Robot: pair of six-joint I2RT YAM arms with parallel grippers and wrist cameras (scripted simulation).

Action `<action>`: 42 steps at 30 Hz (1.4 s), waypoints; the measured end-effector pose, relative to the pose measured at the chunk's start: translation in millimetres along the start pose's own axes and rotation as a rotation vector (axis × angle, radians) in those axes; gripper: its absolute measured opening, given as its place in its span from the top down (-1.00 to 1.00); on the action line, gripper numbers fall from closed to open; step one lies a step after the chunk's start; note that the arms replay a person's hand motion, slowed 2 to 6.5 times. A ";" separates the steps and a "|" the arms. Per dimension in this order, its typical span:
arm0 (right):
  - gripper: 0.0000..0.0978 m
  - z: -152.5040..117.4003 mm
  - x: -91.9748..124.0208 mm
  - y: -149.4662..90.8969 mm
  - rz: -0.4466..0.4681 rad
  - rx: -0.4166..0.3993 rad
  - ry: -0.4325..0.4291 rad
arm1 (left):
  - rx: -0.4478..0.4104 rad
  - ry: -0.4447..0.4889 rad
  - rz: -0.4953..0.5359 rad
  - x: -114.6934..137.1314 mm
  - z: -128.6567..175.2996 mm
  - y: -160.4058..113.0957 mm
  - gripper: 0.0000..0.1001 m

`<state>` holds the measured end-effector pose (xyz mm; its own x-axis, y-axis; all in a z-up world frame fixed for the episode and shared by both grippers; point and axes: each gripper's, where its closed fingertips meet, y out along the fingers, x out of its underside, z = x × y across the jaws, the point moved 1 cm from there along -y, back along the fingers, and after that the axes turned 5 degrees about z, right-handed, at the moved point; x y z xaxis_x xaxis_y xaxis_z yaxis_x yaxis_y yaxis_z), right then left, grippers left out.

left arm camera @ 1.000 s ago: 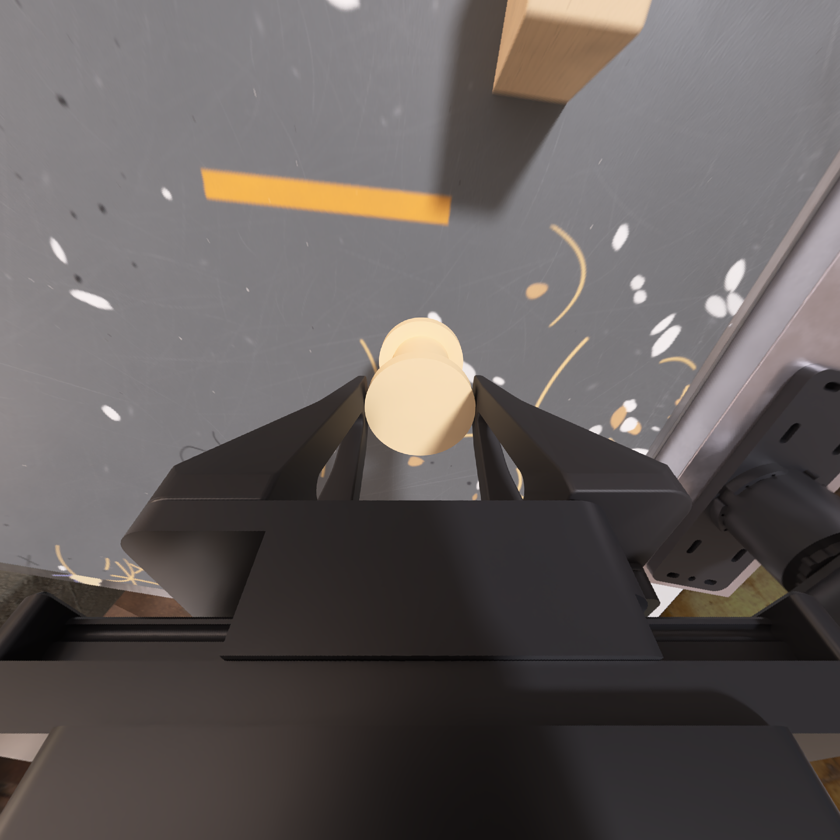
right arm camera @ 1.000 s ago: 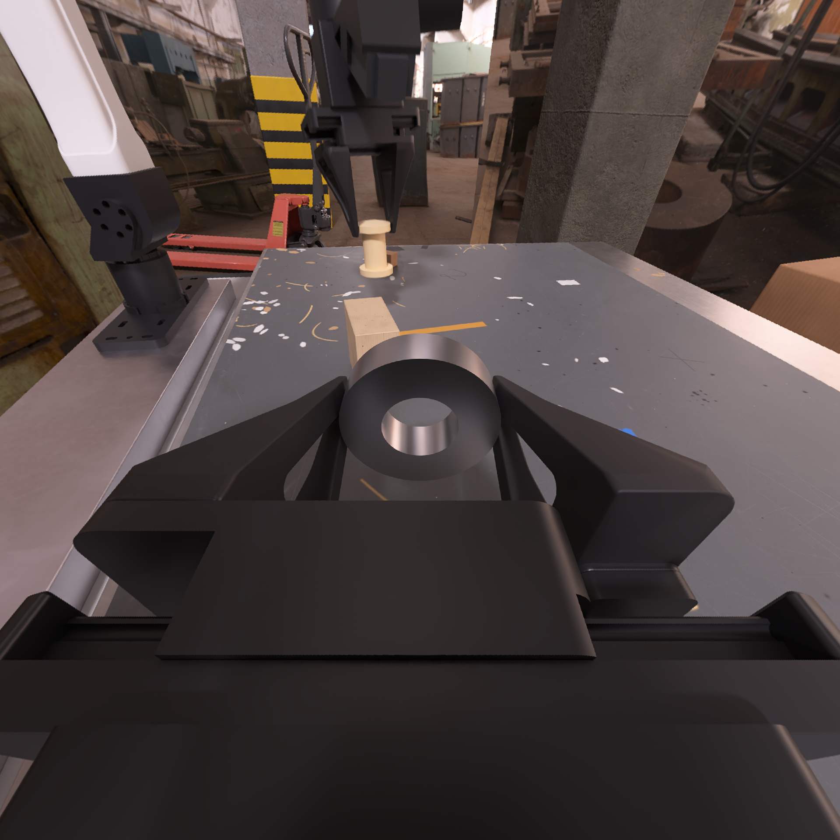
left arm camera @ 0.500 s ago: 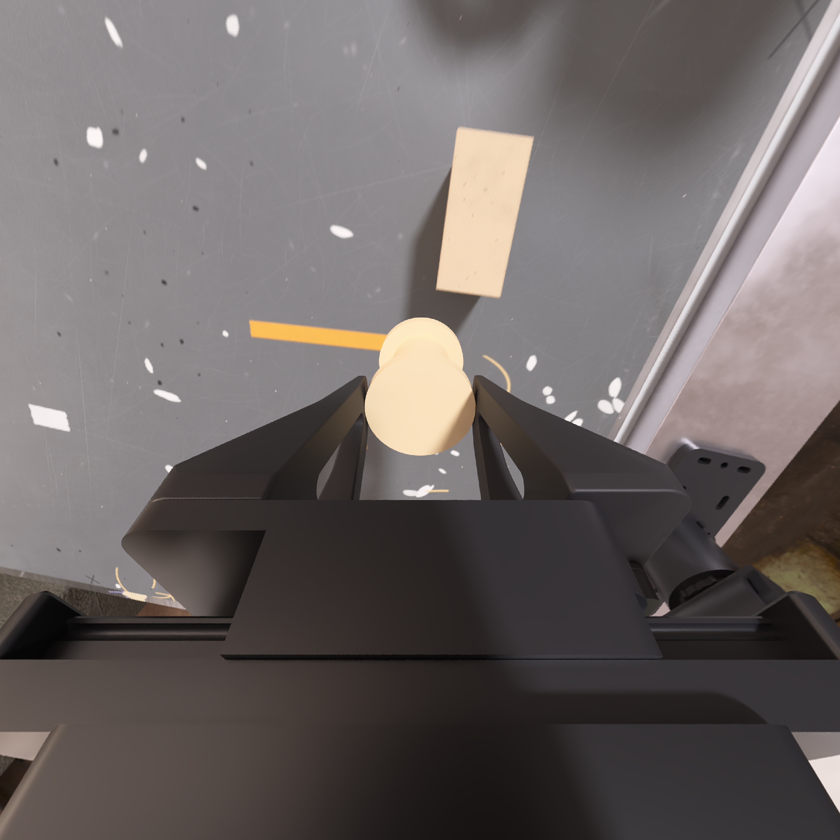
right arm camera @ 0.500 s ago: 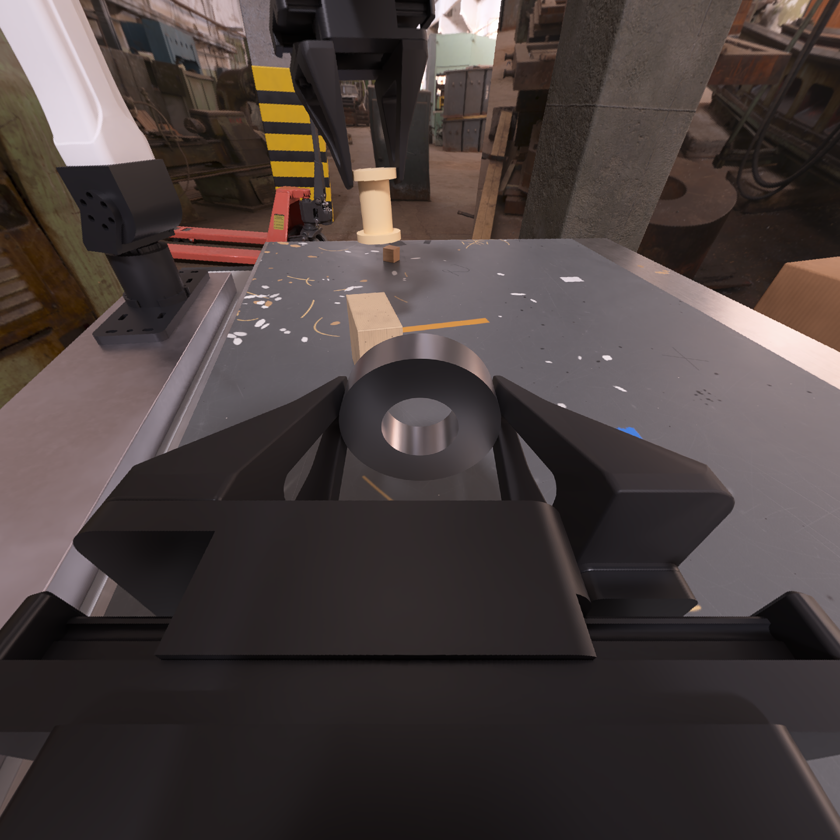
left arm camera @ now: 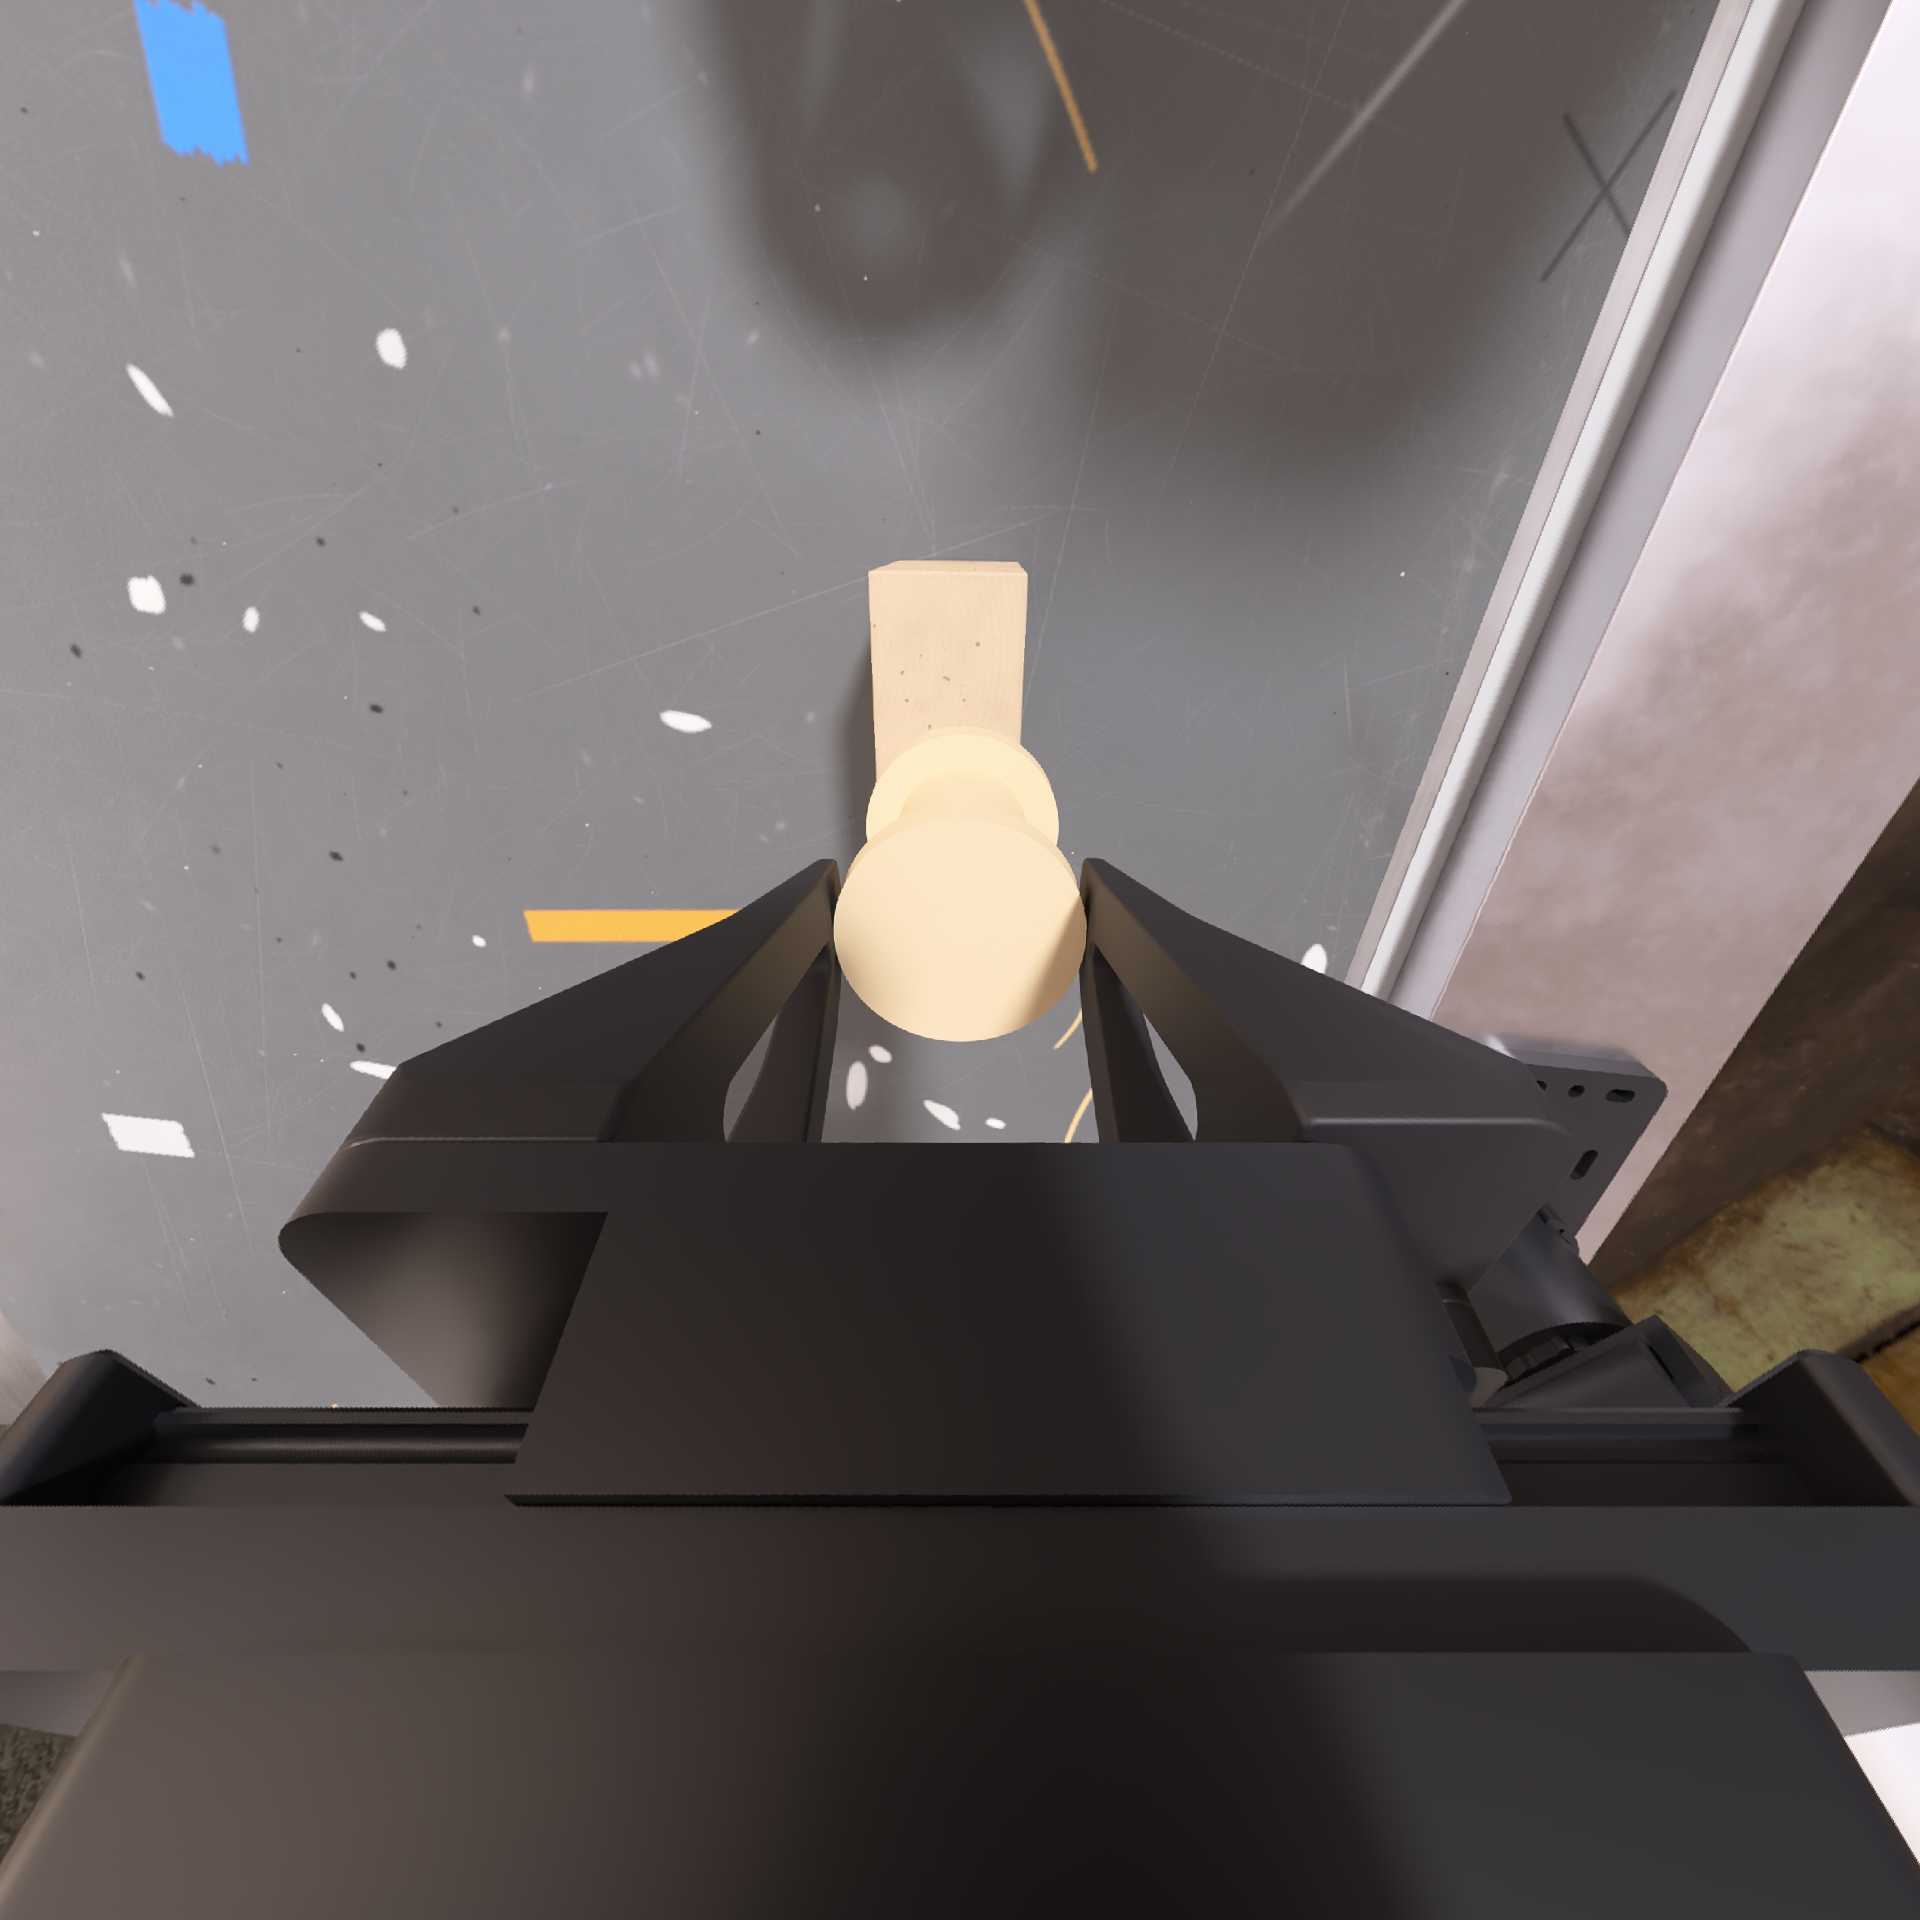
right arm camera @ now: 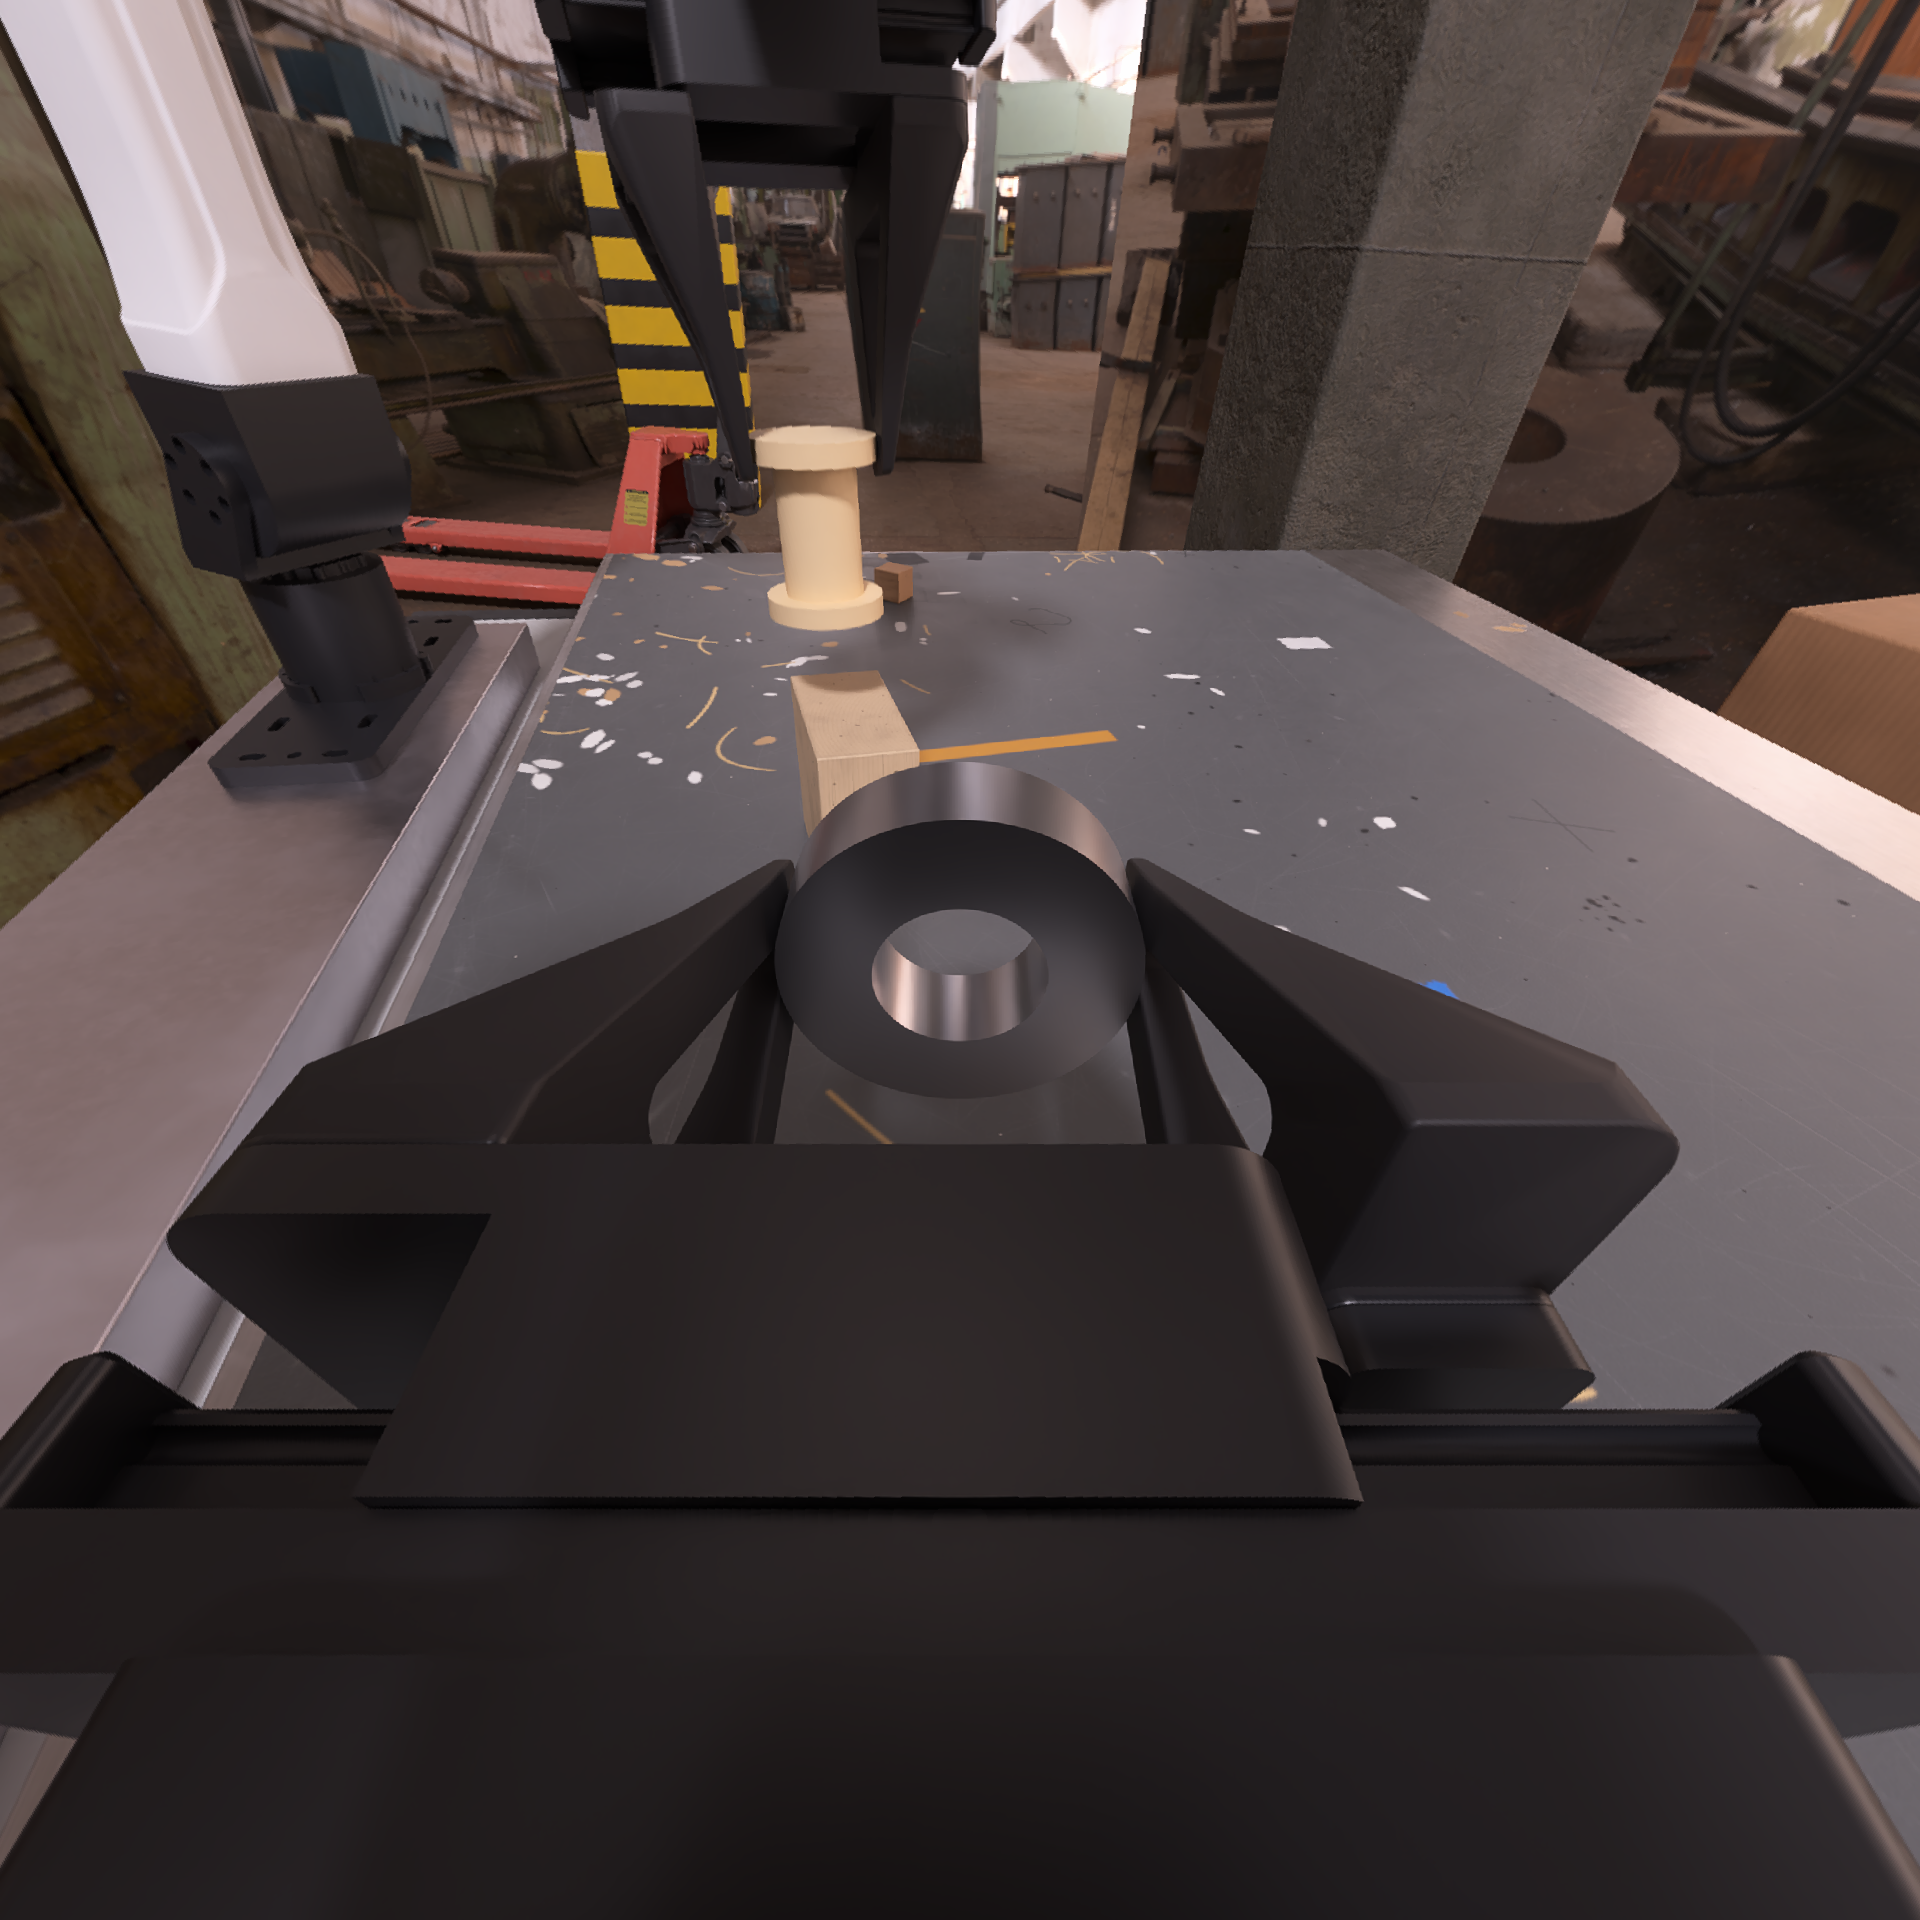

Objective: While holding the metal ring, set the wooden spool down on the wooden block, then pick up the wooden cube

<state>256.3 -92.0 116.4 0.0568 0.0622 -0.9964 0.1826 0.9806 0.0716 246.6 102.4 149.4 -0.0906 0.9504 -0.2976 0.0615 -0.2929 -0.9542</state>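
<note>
My left gripper (left arm camera: 958, 883) is shut on the pale wooden spool (left arm camera: 958, 935) and holds it upright, high above the table. The light wooden block (left arm camera: 945, 649) lies on the grey table just beyond the spool in the left wrist view. In the right wrist view the spool (right arm camera: 821, 530) hangs in the left gripper (right arm camera: 805, 478) above and behind the block (right arm camera: 847, 732). A small brown wooden cube (right arm camera: 895, 582) sits on the table at the far end. My right gripper (right arm camera: 961, 883) is shut on the dark metal ring (right arm camera: 961, 925), held above the table.
The grey table top (right arm camera: 1351, 883) bears paint flecks, an orange tape strip (right arm camera: 1023, 744) and a blue mark (left arm camera: 192, 78). A metal side rail (right arm camera: 312, 935) runs on the left with the left arm's base (right arm camera: 301, 582). A cardboard box (right arm camera: 1839, 696) stands at the right.
My left gripper has risen with the spool and moved toward the block, which now shows right beyond the spool. The right gripper and the ring have stayed still.
</note>
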 end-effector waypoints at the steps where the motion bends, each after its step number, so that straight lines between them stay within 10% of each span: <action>1: -0.06 0.0 -0.1 0.0 0.000 0.000 -0.001 | 0.003 0.003 -0.007 -1.0 0.5 2.2 0.24; 42: -0.06 0.2 0.5 0.1 0.003 0.001 0.012 | -0.005 -0.001 -0.036 -4.1 -6.1 30.6 0.24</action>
<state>256.5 -92.0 115.8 0.0460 0.0674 -0.9967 0.1837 0.9801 0.0748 254.9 90.2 121.7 -0.0936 0.9602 -0.2633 0.0635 -0.2582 -0.9640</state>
